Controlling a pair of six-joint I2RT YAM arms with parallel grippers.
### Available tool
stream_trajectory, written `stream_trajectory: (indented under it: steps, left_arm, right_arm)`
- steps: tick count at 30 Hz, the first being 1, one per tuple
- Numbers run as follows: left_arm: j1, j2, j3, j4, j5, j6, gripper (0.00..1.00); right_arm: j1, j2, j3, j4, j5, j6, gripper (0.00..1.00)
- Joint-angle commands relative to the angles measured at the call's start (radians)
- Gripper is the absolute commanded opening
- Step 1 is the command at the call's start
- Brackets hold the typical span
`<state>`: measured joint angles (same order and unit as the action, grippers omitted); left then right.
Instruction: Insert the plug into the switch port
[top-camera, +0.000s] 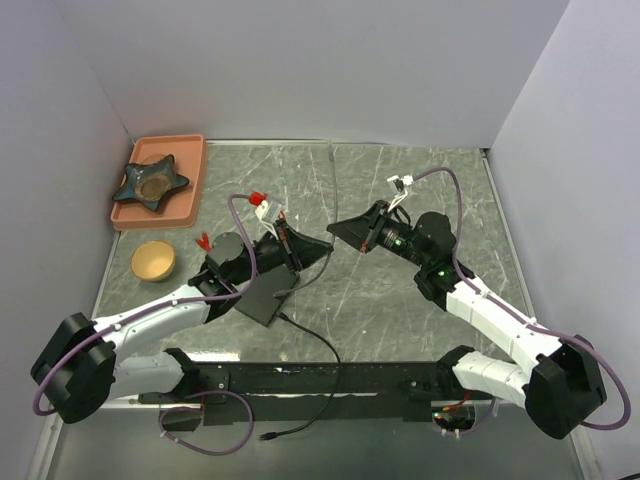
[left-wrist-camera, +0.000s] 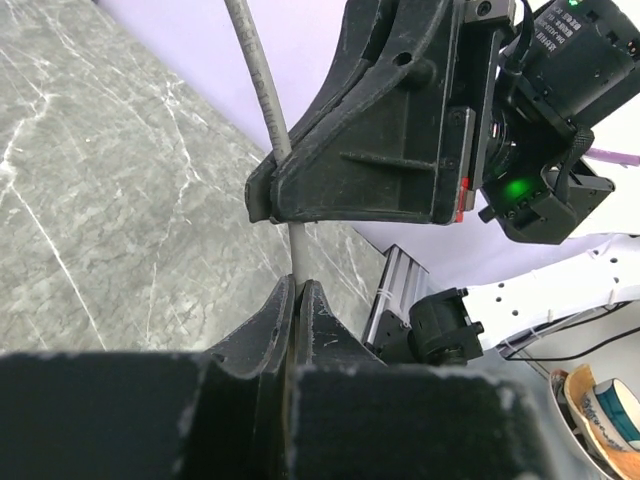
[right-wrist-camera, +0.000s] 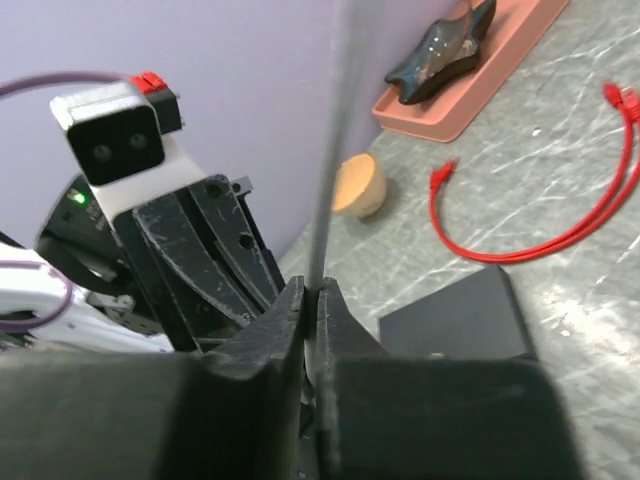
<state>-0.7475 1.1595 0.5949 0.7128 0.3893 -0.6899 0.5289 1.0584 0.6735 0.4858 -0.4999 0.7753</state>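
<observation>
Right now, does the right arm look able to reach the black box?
Probably: the black box lies close by, its near side uncovered, but the right gripper is shut on the gray cable that the left gripper also pinches.

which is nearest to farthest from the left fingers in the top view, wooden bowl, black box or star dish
1. black box, just near-side of the left fingers
2. wooden bowl, off to the left
3. star dish, in the tray at the far-left corner, barely beyond the bowl

Enclosed work cell, evenly lit
A grey-green marble-patterned table (top-camera: 400, 300) is boxed in by plain pale lilac walls (top-camera: 330, 60) at back, left and right.
</observation>
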Motion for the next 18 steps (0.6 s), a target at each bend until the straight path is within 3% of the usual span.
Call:
stream_trajectory:
  steps: [1, 3, 6, 9, 12, 18]
  left_arm:
    - [-0.012, -0.023, 0.037, 0.011, 0.005, 0.026, 0.04]
    - [-0.012, -0.030, 0.040, -0.007, -0.019, 0.032, 0.07]
    - [-0.012, -0.059, 0.057, -0.085, -0.061, 0.058, 0.34]
    - [-0.012, -0.108, 0.056, -0.125, -0.093, 0.073, 0.70]
    - [-0.012, -0.162, 0.062, -0.182, -0.109, 0.090, 0.80]
    - [-0.010, -0.259, 0.054, -0.245, -0.147, 0.105, 0.82]
  right_arm:
    - [-0.013, -0.001, 0.066, 0.028, 0.001, -0.031, 0.00]
    - [-0.015, -0.038, 0.116, -0.116, 0.040, -0.105, 0.00]
    - [-0.018, -0.095, 0.199, -0.310, 0.139, -0.267, 0.00]
    - [-0.023, -0.141, 0.273, -0.454, 0.216, -0.416, 0.00]
    - [-0.023, -0.181, 0.328, -0.530, 0.264, -0.531, 0.00]
    - [-0.023, -0.189, 0.365, -0.657, 0.217, -0.637, 0.00]
